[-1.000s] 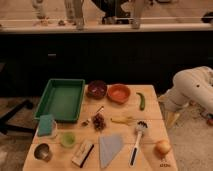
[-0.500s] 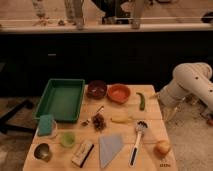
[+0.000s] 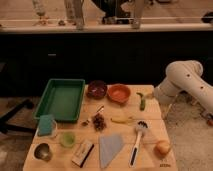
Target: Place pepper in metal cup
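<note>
Wooden table (image 3: pixel 155 127) | gripper (image 3: pixel 154 96) jaws apart, empty, at 3 o'clock of pepper (image 3: pixel 142 101) | metal cup (image 3: pixel 42 151) well apart, table's 7 o'clock | risk: slim pepper may roll from the pinch.

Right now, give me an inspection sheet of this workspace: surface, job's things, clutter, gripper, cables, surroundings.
Surface: wooden table, crowded.
Job's things: pepper lying near the right edge; metal cup upright at the front left corner, far from it.
Clutter: green tray, brown bowl, orange bowl, green cup, sponge, brush, cloth, round fruit.
Gripper: gripper open, at the table's right edge beside the pepper, holding nothing.
Cables: nothing seen.
Surroundings: dark counter behind the table.
</note>
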Action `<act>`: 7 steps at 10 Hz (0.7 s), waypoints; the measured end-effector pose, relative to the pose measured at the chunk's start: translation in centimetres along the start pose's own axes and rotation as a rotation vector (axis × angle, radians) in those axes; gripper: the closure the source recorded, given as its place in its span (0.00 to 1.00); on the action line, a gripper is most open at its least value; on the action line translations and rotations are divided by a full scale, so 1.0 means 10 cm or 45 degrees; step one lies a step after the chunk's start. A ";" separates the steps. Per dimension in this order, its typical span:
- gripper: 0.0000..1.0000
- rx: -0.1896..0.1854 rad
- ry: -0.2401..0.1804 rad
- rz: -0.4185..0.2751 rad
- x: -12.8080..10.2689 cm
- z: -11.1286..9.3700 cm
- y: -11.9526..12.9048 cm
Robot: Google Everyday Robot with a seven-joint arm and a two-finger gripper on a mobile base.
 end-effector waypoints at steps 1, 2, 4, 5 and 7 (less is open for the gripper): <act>0.20 -0.001 0.000 0.004 0.00 0.00 0.02; 0.20 -0.001 0.000 0.005 0.01 0.00 0.03; 0.20 -0.001 -0.001 0.000 0.00 0.00 0.00; 0.20 -0.001 0.002 -0.002 -0.01 0.01 0.01; 0.20 0.003 0.067 -0.081 -0.01 0.02 -0.03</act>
